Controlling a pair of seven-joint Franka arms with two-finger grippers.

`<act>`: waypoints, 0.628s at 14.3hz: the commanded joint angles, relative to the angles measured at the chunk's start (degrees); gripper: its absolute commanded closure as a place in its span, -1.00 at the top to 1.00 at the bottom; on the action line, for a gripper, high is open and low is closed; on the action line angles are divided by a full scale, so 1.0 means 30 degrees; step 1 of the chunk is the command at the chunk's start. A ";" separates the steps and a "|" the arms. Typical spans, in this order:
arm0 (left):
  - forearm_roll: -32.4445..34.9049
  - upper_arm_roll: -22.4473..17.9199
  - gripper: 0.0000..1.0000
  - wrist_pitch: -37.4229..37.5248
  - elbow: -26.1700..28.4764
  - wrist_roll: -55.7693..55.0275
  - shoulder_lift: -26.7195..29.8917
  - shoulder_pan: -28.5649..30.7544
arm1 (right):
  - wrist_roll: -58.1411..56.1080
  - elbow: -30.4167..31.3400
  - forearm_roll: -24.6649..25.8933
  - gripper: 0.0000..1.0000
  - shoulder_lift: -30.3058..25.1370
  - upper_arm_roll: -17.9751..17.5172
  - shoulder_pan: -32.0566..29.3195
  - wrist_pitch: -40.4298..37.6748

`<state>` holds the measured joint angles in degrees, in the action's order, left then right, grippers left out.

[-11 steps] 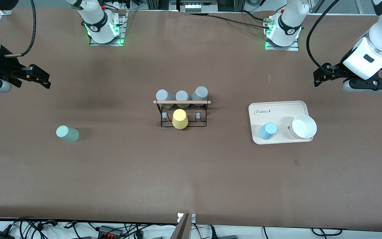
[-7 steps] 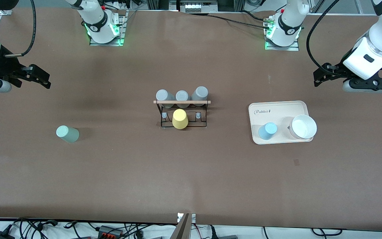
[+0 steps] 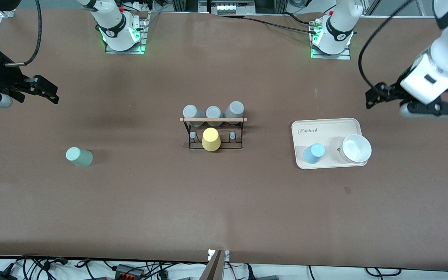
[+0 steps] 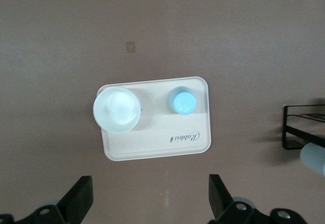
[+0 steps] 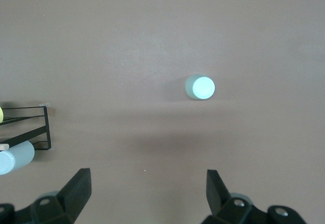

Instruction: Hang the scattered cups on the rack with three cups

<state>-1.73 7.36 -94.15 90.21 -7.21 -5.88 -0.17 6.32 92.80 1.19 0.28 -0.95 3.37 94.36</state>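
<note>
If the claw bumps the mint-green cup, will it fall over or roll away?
Probably not easily: the mint-green cup stands upside down on its wider rim, so it looks steady. It seems small and light, so a nudge might slide it. If tipped, its round tapered side would likely roll in a curve.

White bowl [image 3: 356,148] beside blue cup [image 3: 313,153].

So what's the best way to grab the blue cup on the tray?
The blue cup stands upside down on the cream tray. Come straight down and pinch its tapered side walls, probably turned so no finger meets the white bowl beside it.
</note>
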 commanded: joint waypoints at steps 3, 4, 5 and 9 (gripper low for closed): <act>-0.0155 0.0271 1.00 -0.2205 -0.2326 0.0090 -0.5414 -0.0439 | 0.0238 -0.0171 0.0159 1.00 -0.0034 0.0024 -0.0010 -0.0195; 0.0078 0.0271 1.00 -0.3264 -0.2210 0.0090 -0.6351 -0.0440 | 0.0238 -0.0171 0.0158 1.00 -0.0063 0.0024 -0.0039 -0.0166; 0.0399 0.0271 1.00 -0.3883 -0.2209 0.0061 -0.7549 -0.0440 | 0.0267 -0.0142 0.0158 1.00 -0.0063 0.0024 -0.0010 -0.0195; 0.0754 0.0300 1.00 -0.5352 -0.1394 -0.0348 -0.9728 -0.0790 | 0.0267 -0.0142 0.0187 1.00 -0.0063 0.0024 0.0019 -0.0166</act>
<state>-0.72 7.85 -110.12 86.79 -7.28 -33.54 -1.79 6.32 92.75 1.20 0.28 -0.85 3.31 94.32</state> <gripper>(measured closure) 0.000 0.000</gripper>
